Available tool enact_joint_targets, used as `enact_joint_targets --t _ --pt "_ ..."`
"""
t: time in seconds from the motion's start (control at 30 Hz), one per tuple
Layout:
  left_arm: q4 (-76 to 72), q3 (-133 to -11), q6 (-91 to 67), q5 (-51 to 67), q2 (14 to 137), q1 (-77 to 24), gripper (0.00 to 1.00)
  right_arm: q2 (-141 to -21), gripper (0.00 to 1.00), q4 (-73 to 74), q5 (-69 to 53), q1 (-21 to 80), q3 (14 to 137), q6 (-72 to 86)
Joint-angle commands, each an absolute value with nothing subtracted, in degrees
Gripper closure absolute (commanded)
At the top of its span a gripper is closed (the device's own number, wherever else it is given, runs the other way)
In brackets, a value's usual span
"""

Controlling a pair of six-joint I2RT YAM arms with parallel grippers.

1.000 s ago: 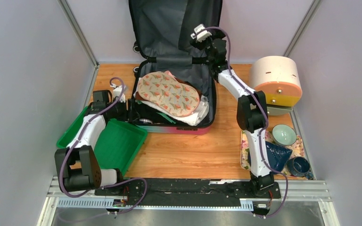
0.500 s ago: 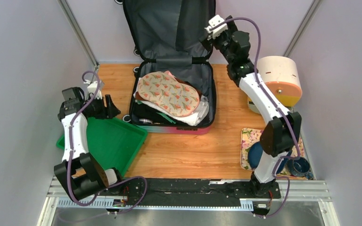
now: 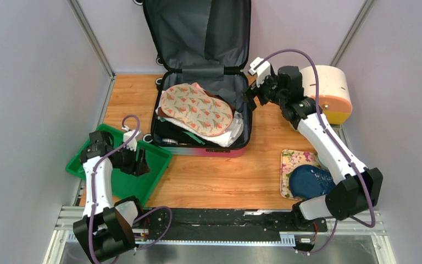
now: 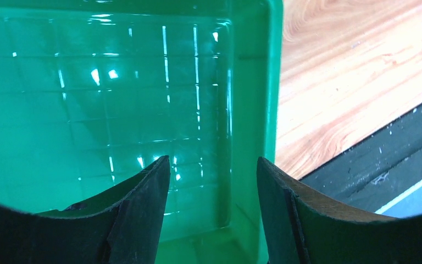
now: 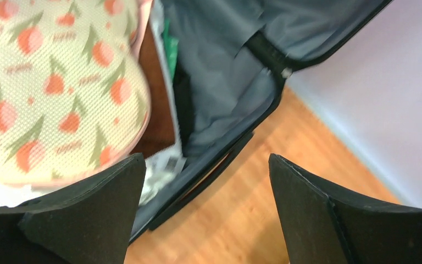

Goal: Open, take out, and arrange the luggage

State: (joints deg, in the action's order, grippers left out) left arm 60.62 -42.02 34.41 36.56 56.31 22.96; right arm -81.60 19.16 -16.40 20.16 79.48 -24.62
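The luggage (image 3: 198, 38) lies open at the back of the table, its grey-lined lid upright against the wall. A cream cloth with an orange fruit print (image 3: 196, 108) tops the white and green items packed in the lower half. My right gripper (image 3: 251, 96) hovers open just off the case's right rim. In the right wrist view, the gripper (image 5: 206, 159) frames the dark rim and grey lining (image 5: 220, 82), with the printed cloth (image 5: 49, 93) to the left. My left gripper (image 3: 140, 165) hangs open and empty over the green tray. In the left wrist view, the gripper (image 4: 213, 160) is above the tray's corner.
The green tray (image 3: 126, 184) sits at the near left, tray floor (image 4: 88, 110) bare. A cream-and-orange round container (image 3: 324, 91) stands at the back right. A floral tray (image 3: 291, 162) with a dark blue dish (image 3: 310, 180) lies near the right arm's base. Grey walls close both sides.
The right arm came down from the raised lid to the case's right rim. The left arm drew back from the case's left side to above the green tray. The lid stayed upright.
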Motion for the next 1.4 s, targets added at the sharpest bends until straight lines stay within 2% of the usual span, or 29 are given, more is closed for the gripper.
enact_joint_targets --t 0.0,0.17,0.3,0.5,0.97,1.07,1.17,1.2,1.3,1.37 --pt "61.97 -41.40 38.15 36.48 54.23 20.92 0.32 -74.72 0.12 24.70 -18.19 20.22 75.07 -22.85" --pt "63.54 -44.37 39.99 34.19 60.70 21.00 0.32 -71.81 0.13 26.01 -18.10 20.30 71.64 -22.85" --pt "65.48 -47.46 31.74 35.94 63.81 20.48 0.34 -70.49 0.14 26.28 -17.93 20.30 70.32 -22.59" --pt "59.95 -45.53 24.09 28.74 58.36 8.27 0.30 -70.93 0.15 26.63 -17.40 20.30 70.05 -23.20" --pt "46.76 -36.92 23.81 19.69 69.94 -10.19 0.30 -72.51 0.16 26.54 -16.88 20.22 70.66 -23.82" --pt "46.14 -36.47 26.01 18.02 71.45 -10.81 0.48 -72.51 0.16 26.19 -16.44 20.30 70.49 -23.82" --pt "49.38 -40.07 29.79 16.44 69.97 -10.99 0.75 -72.42 0.17 26.02 -16.17 20.30 70.23 -23.99" --pt "52.09 -41.30 30.84 16.00 69.35 -10.90 0.89 -72.42 0.17 25.84 -16.26 20.39 70.05 -23.91" --pt "58.07 -45.52 36.81 14.33 67.15 -10.90 1.00 -72.69 0.17 25.49 -16.79 20.30 69.87 -23.12" --pt "61.24 -47.46 42.61 12.84 65.14 -10.90 1.00 -73.30 0.17 25.40 -17.40 20.30 70.05 -22.50"
